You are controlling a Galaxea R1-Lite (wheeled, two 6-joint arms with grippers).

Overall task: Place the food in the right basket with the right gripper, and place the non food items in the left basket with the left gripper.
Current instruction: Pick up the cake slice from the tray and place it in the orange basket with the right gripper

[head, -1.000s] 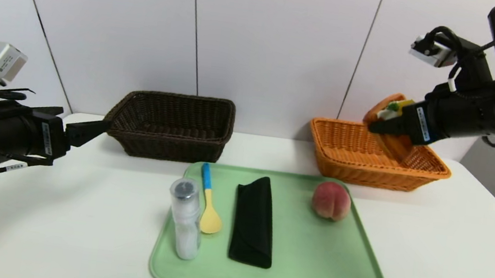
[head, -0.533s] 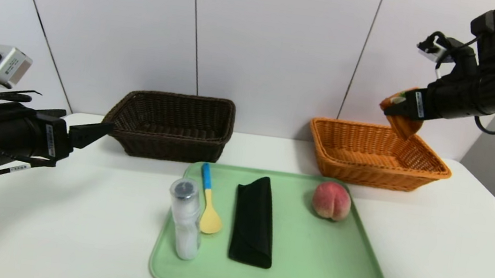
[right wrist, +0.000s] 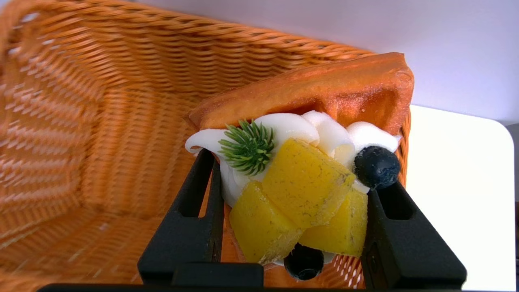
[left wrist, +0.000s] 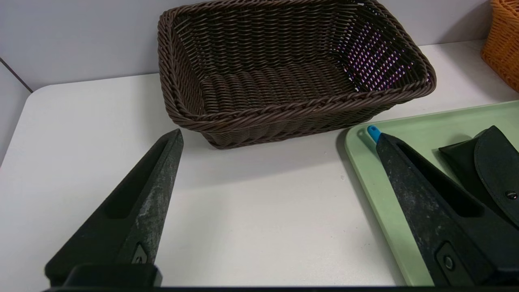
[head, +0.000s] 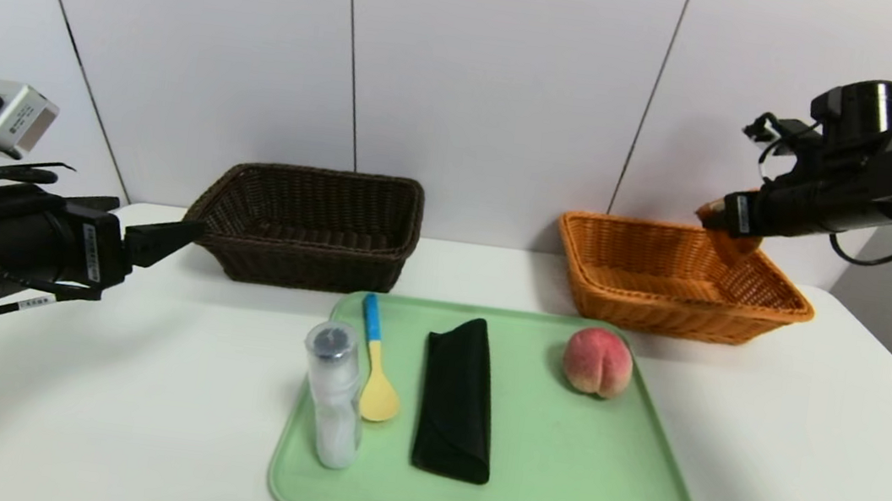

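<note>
Only the right wrist view reveals what the right gripper carries: a folded waffle filled with cream, yellow fruit cubes, blueberries and a green sprig; the head view shows just an orange wedge at the fingertips. Since a second ago, that arm has swung back and outward, so the waffle now hangs over the far right corner of the orange basket. Its fingers clamp the waffle's sides. The left gripper hovers spread wide beside the brown basket. The peach lies on the green tray.
</note>
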